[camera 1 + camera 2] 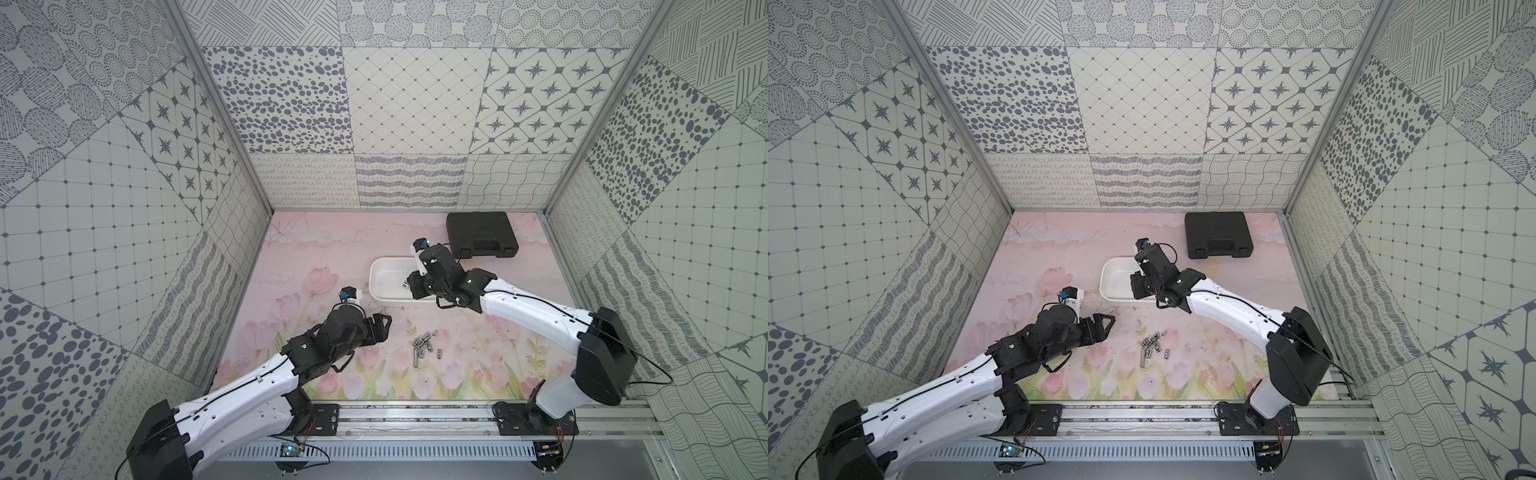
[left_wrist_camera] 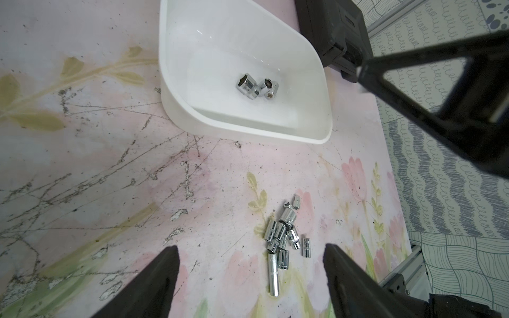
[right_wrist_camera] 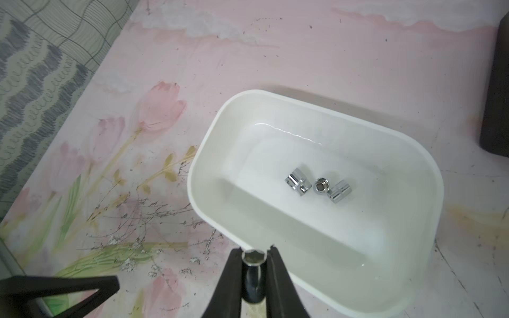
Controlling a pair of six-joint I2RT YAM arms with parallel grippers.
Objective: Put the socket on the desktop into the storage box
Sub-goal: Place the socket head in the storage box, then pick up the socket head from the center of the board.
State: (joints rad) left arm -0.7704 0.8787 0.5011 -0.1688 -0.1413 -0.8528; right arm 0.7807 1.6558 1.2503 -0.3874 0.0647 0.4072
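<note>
Broadly, the pink flower-printed counter [image 1: 316, 257] carried a black moulded plastic case [image 1: 482, 235] at the back. Near it sat the white shallow plastic storage box [image 3: 275, 225], with three short chrome sockets [image 3: 316, 185] lying inside. The right pincer [image 3: 254, 251] hung above the box's near rim, clamped narrow on a chrome steel socket [image 3: 253, 278]. Let go there, it might strike the rim and bounce out, or slide early from the smooth grip. The left pincer [image 2: 250, 247] stood open and empty near the loose pile of sockets [image 2: 281, 236] on the counter. The held socket looked polished and cylindrical, its open end showing at the fingertips.
</note>
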